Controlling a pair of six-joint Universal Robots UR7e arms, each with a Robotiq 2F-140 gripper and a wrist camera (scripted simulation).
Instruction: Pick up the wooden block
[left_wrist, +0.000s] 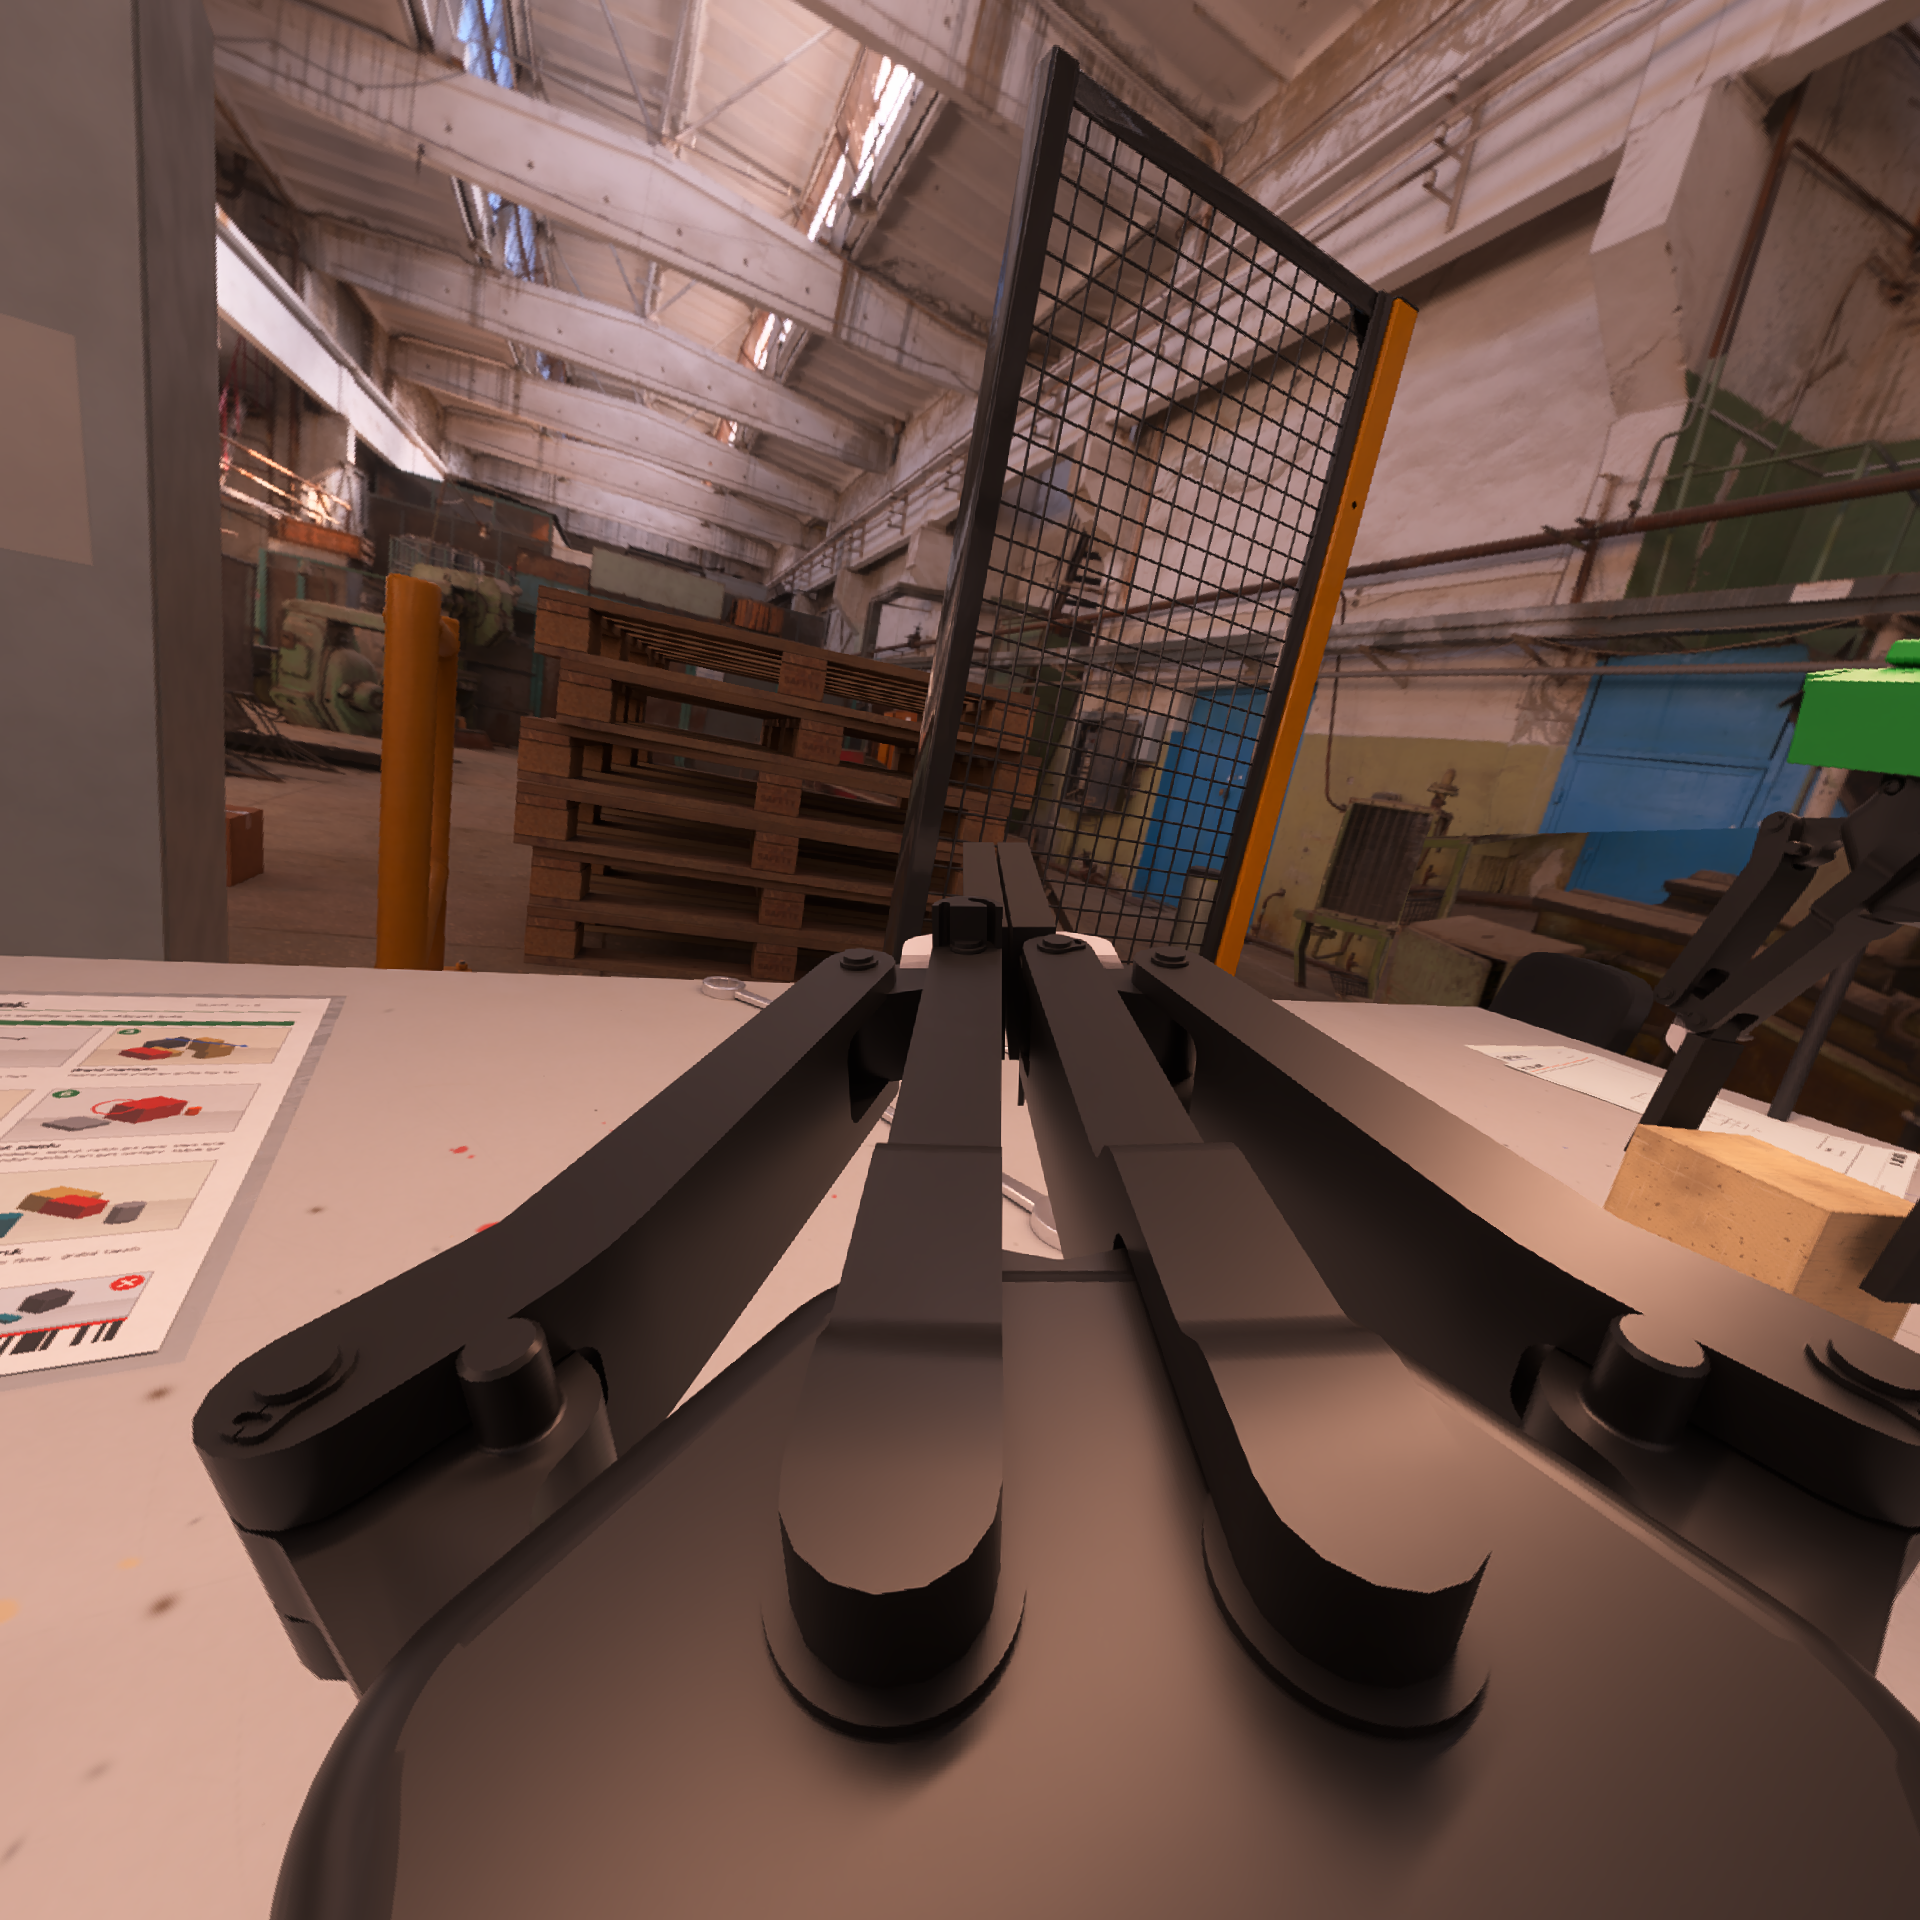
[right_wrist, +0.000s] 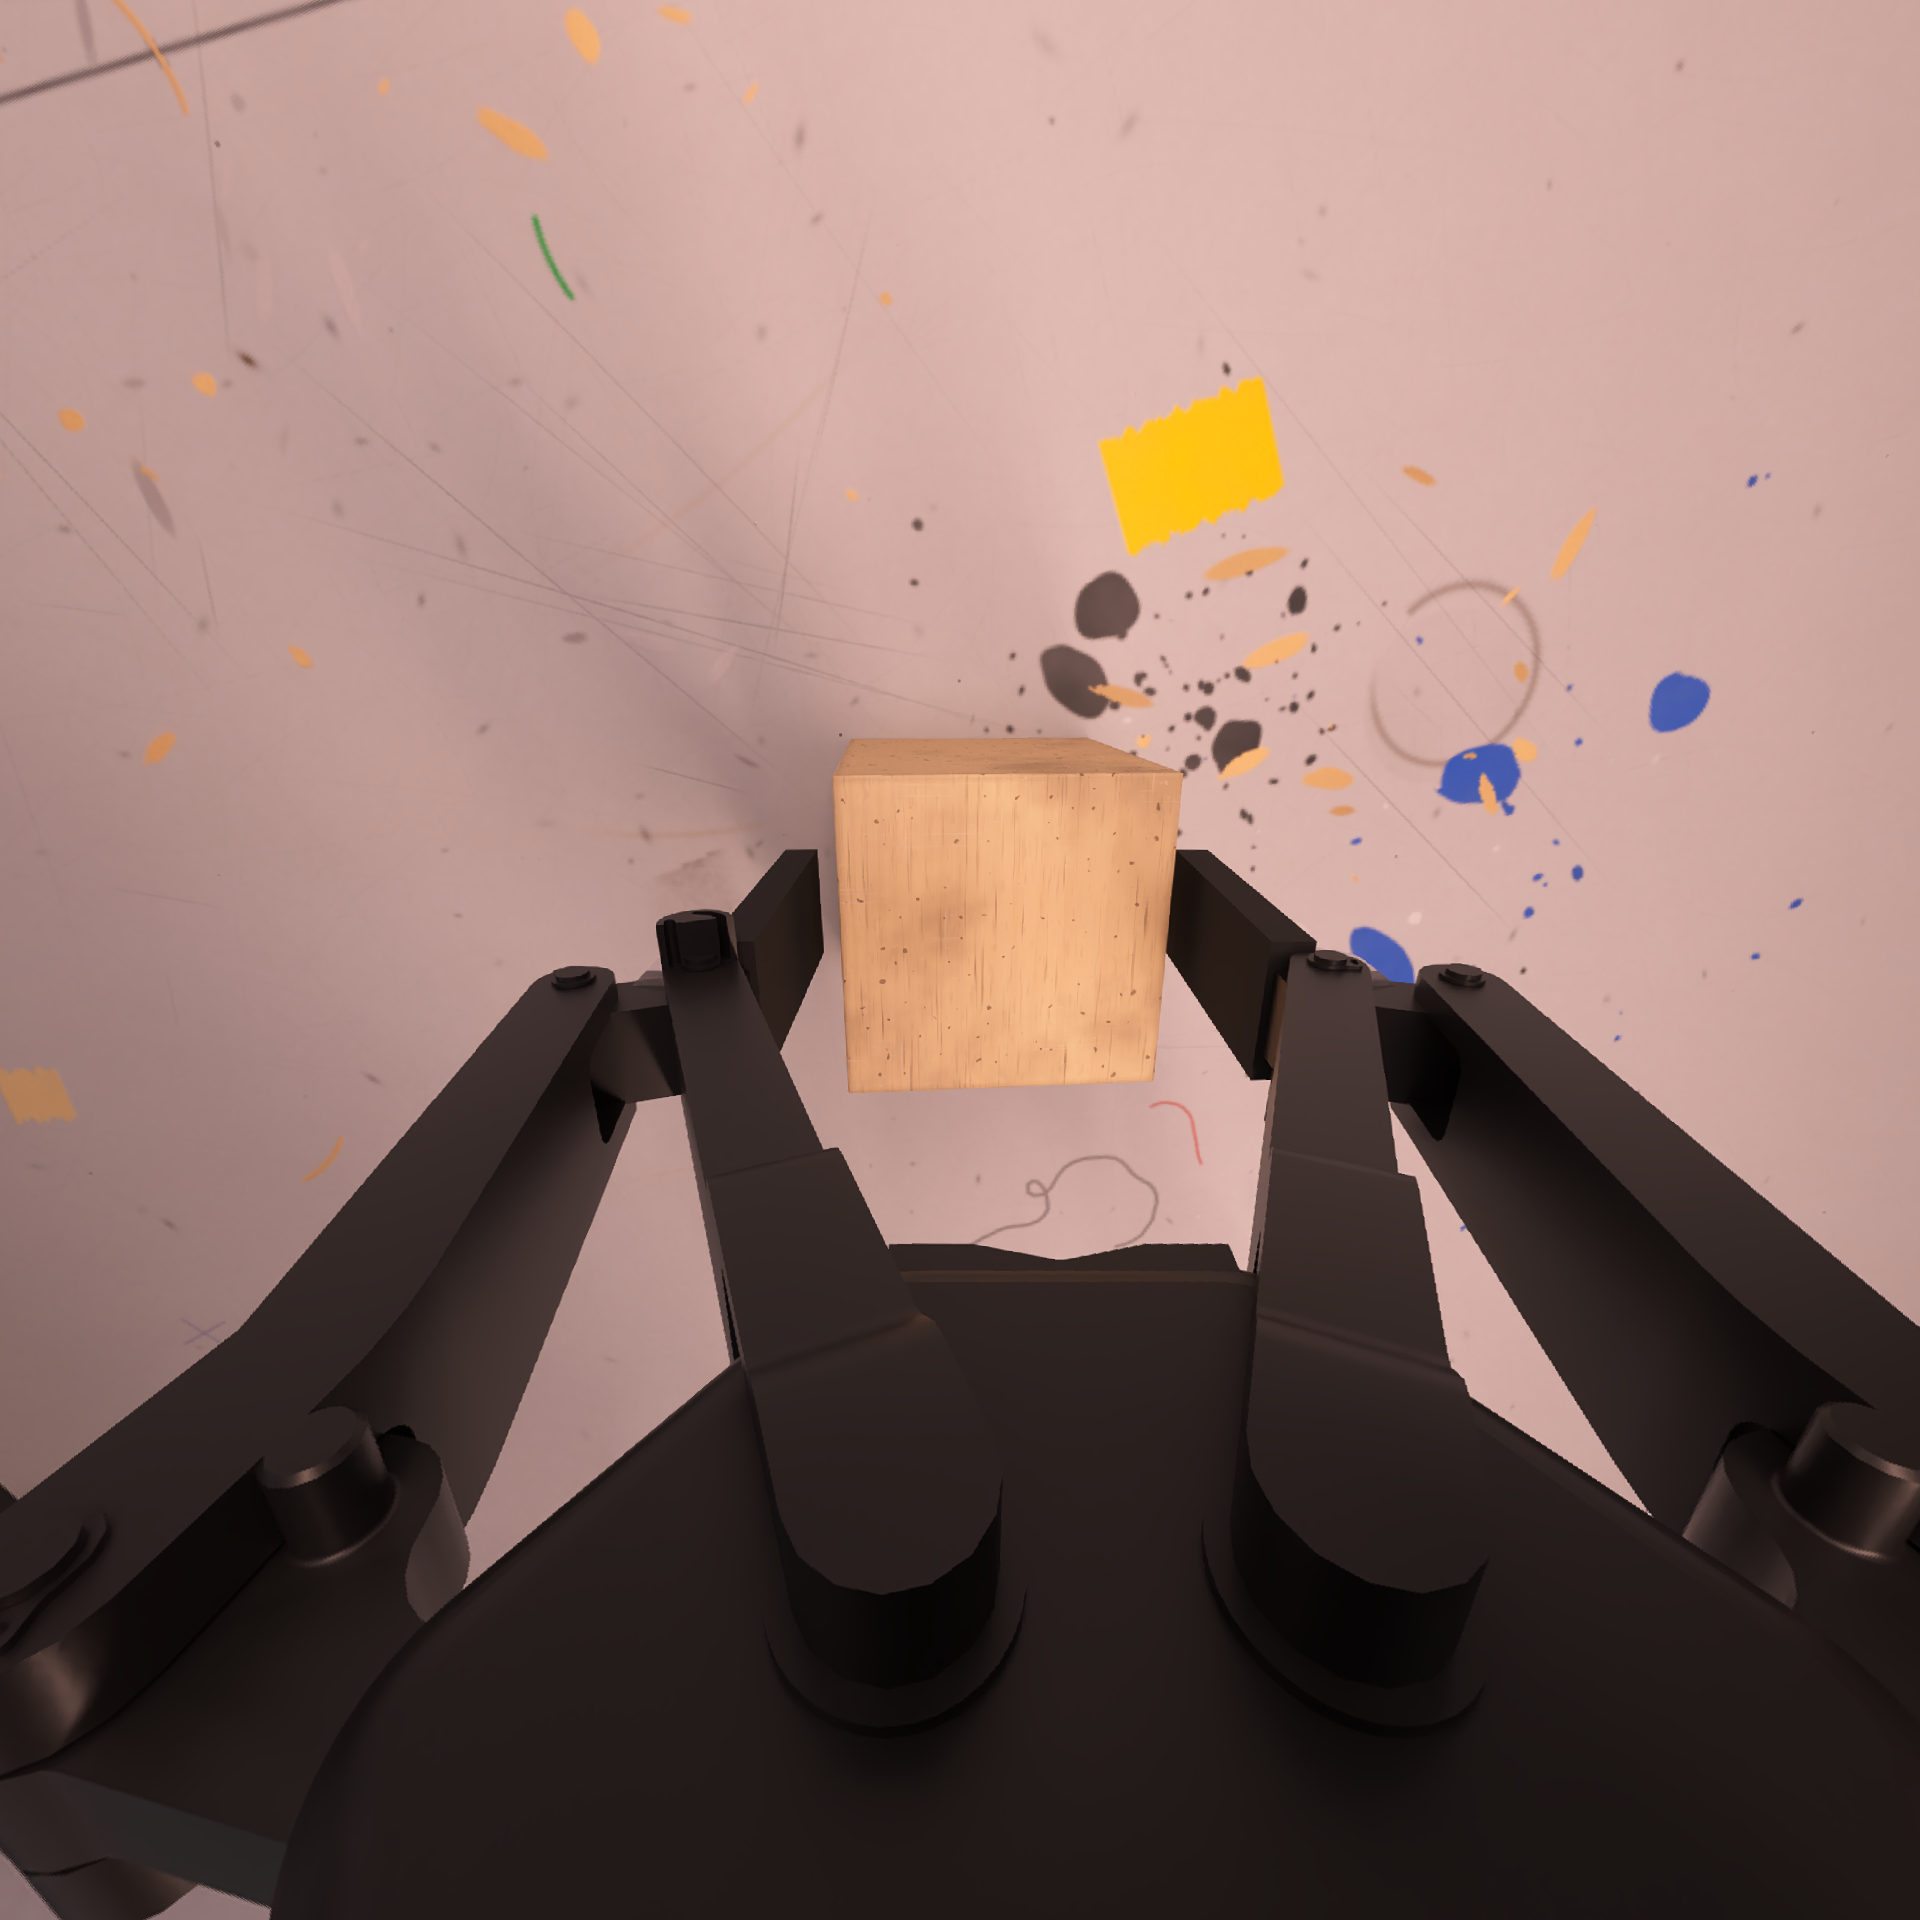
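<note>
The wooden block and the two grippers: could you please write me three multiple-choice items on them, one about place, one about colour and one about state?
1. Where is the wooden block relative to the right gripper?
A. Between its fingers
B. Far to its left
C. Behind its base

2. What colour is the jagged-edged patch on the table beyond the block?
A. Red
B. Yellow
C. White

3. How are the left gripper's fingers?
A. Spread wide
B. Clamped on the block
C. Closed together, holding nothing

Answers: 1 A, a finger sits at each side face of the block; 2 B, it is bright yellow; 3 C, the fingertips meet with nothing between them, and the block lies off to the right.
</note>
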